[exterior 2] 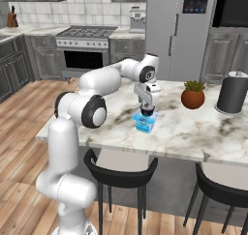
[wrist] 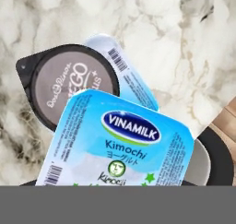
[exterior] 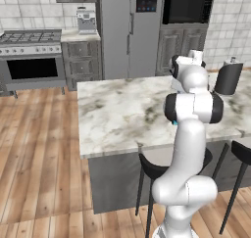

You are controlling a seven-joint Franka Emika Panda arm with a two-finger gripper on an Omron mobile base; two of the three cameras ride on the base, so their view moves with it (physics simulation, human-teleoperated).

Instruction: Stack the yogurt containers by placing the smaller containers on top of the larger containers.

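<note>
Left view, arm: rises from the lower right, its upper links bulky over the marble counter point(exterior: 117, 114).
Left view, blue patch: a small bit of bright blue point(exterior: 175, 123) peeks out by the arm's dark joint; too little to tell which container.
Left view, counter right: dark grey cylinder point(exterior: 229, 78), upright, beyond the arm.
Left view, background: stove point(exterior: 33, 58) at far left, coffee machine point(exterior: 87, 20) on the back counter, microwave point(exterior: 188, 9) at upper right.
Right view, gripper: the gripper point(exterior 2: 147, 112) points down at the blue packaging on the near part of the counter. Whether the fingers are open or closed on something, I cannot tell.
Right view, blue packaging: bright blue, with a wide upper edge and a printed body below; too small to separate the containers.
Right view, neighbours: orange-brown plant pot point(exterior 2: 193, 98) to the right, the cylinder farther right; stools point(exterior 2: 121, 173) along the near side.
Hand view, blue tub: Vinamilk tub point(wrist: 122, 144), lid facing the camera, large at the bottom of the view and overlapping the others.
Hand view, dark cup: round-lidded dark cup point(wrist: 71, 87), lid greyish pink with white lettering, upper left of the tub.
Hand view, pale container: pale blue container point(wrist: 124, 68), barcode visible, partly hidden behind the cup and tub.
</note>
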